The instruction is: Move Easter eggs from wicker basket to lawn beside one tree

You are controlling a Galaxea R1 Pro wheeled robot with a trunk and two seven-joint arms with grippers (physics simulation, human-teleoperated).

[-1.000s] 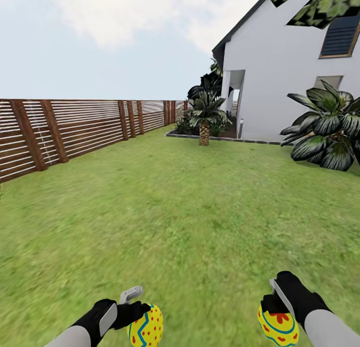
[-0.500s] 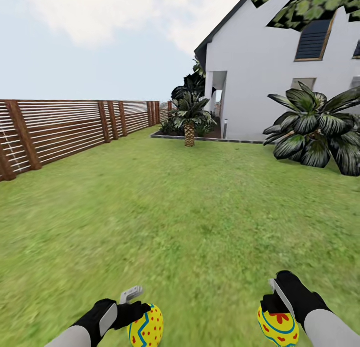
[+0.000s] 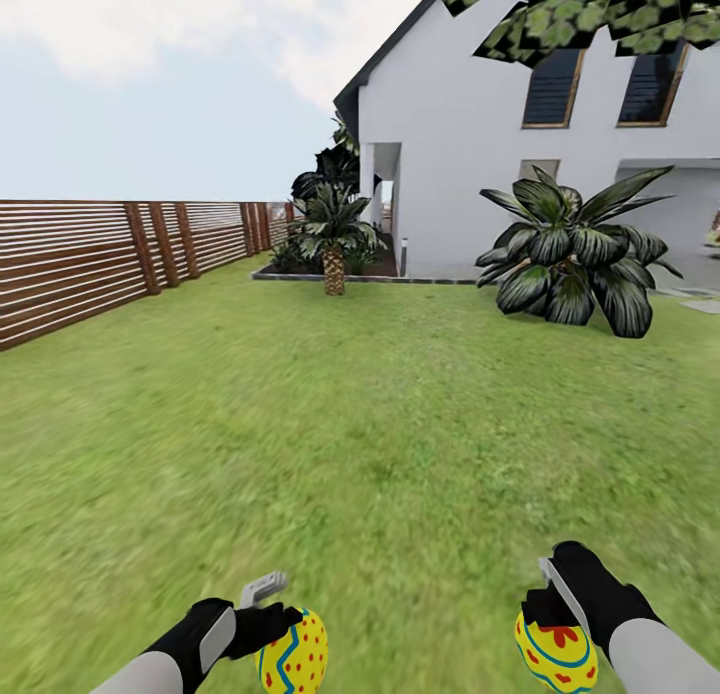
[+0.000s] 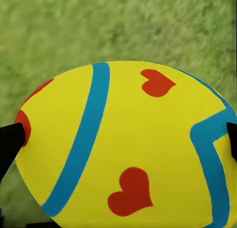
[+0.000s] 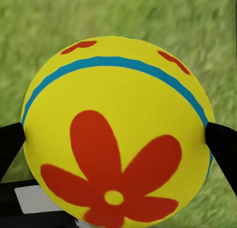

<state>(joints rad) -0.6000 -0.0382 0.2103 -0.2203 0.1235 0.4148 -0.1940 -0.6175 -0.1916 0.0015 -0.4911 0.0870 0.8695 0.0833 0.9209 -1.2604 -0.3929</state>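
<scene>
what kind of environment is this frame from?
A simulated fenced back garden, by the look of it: mowed lawn, brown slat fence and a white house with palm-like shrubs.

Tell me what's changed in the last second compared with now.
The whole head view has swung to the right: the fence, the small palm and the house sit further left in the picture, and more of the house shows. That is the camera turning, not the things moving. The left gripper still holds one egg and the right gripper the other egg, unchanged.
</scene>
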